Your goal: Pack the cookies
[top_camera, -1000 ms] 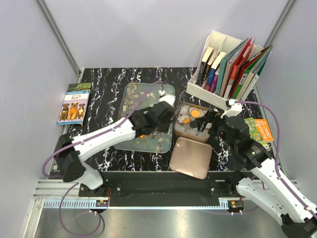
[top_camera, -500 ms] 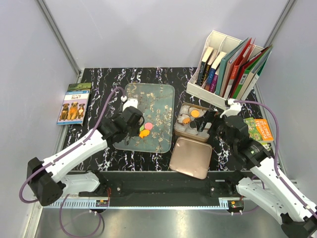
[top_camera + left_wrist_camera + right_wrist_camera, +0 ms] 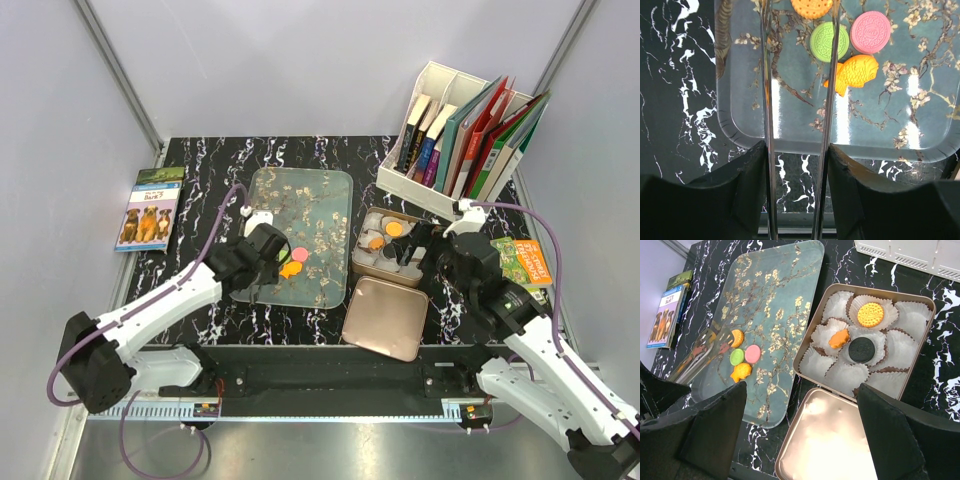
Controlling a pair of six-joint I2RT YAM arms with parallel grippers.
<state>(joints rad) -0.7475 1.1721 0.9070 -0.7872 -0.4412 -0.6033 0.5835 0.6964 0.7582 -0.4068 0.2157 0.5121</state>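
table [image 3: 200,165] of black veined marble carries everything. on it the flowered tray [image 3: 310,195] lies lengthwise away from the arms, and we judge it to be the place the cookies are picked from. just right of the tray sits the open tin [image 3: 875,287], lined with white paper cups [image 3: 837,305]. its lid [image 3: 830,440] is laid flat at its near side, so nothing blocks the cups.

the right gripper [image 3: 801,387] hangs above the tin's right side, jaws spread wide and empty. we take it to be parked there, clear of the other arm's reach.

the left gripper [image 3: 799,25] reaches low over the near left part of the tray. its long thin fingers [image 3: 767,100] are parted, hold nothing, and are aimed at the cookie cluster.

four cookies lie close together on the tray: an orange fish [image 3: 852,72], a pink disc [image 3: 870,31], a green disc [image 3: 829,41] and an orange round one [image 3: 811,6]. the orange round one sits between the finger lines, so we judge it the likely next pick. one finger crosses the green disc, and we cannot tell whether it touches.

three more sit in cups: a yellow biscuit [image 3: 870,314], a black disc [image 3: 861,349] and a small orange piece [image 3: 839,338].
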